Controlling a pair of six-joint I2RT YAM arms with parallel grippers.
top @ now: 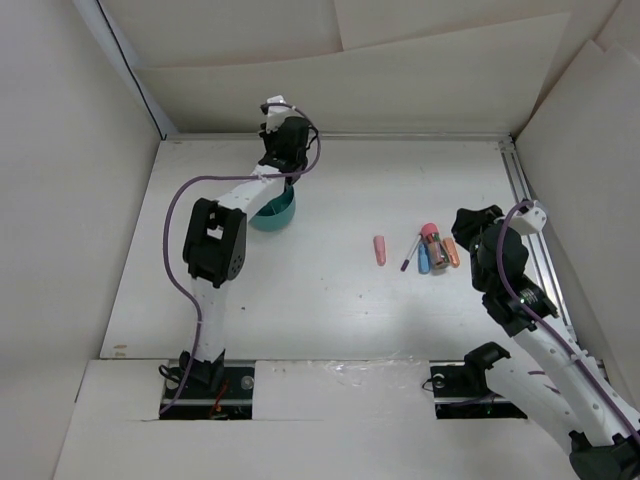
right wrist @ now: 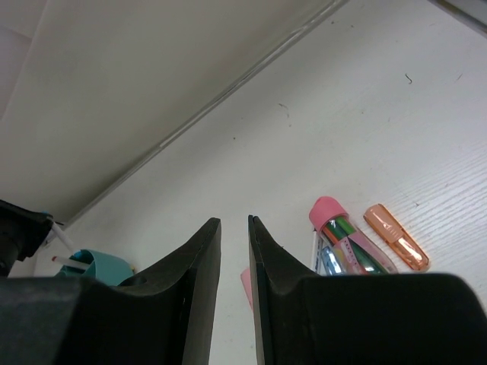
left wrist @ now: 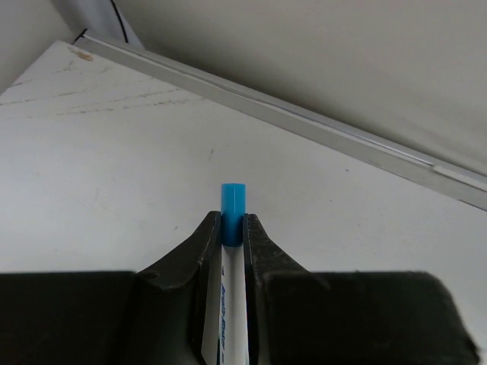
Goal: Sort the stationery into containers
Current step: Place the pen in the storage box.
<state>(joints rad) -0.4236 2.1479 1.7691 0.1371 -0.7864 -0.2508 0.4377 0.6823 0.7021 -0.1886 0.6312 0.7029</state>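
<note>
Left fingers (left wrist: 204, 255) pinch a white pen (left wrist: 233, 209) by the far side of the teal bowl (top: 280, 216). Its long axis runs along them, blue cap pointing forward, barrel cut off below. The bowl is half hidden under the left arm (top: 215, 245). Right fingers (right wrist: 202, 262) stand slightly apart, empty, near loose sticks (top: 437, 250) well right of the bowl.

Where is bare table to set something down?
Bare: the wide stretch between the teal bowl and the pink stick, and the near middle of the table. Crowded: the pen cluster beside the right gripper.
</note>
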